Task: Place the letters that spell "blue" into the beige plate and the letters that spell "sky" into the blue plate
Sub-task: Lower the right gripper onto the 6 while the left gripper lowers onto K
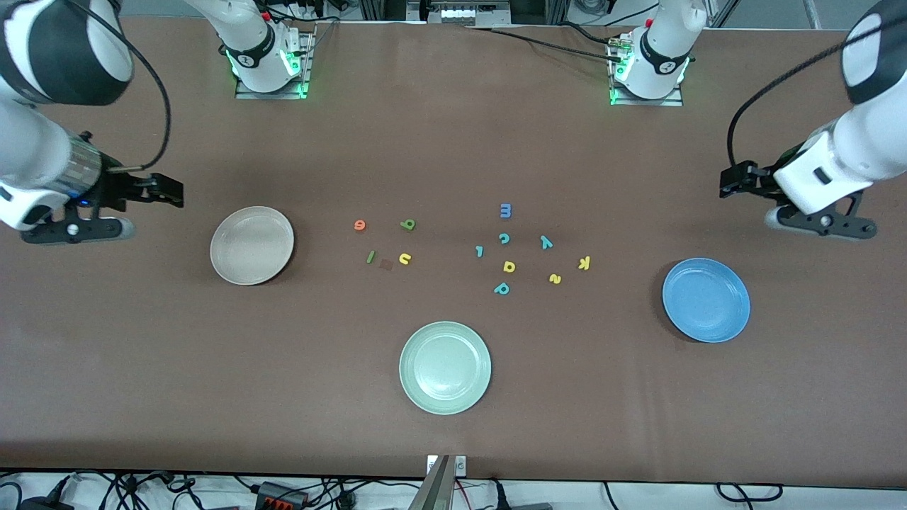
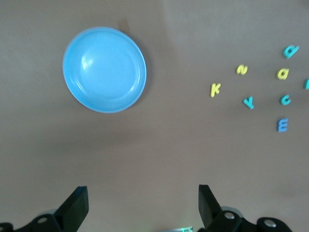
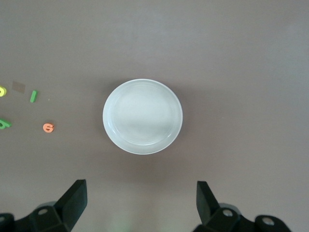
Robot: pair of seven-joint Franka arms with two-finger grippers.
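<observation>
both arms move, raised. left gripper (image 2: 142, 205) spread wide above blue plate (image 1: 706, 299); right gripper (image 3: 141, 205) spread wide above beige plate (image 1: 251, 245). foam letters (image 1: 404, 258) lie scattered on the table between the plates.

Both grippers' bodies cut off by the wrist views' edges, one teal letter (image 2: 306, 84) sliced by the left wrist view's edge, yellow u (image 3: 2, 91) and green b (image 3: 4, 124) clipped in the right wrist view

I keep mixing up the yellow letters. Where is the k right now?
In the front view the yellow k lies on the table toward the left arm's end, between the yellow n and the blue plate.
</observation>
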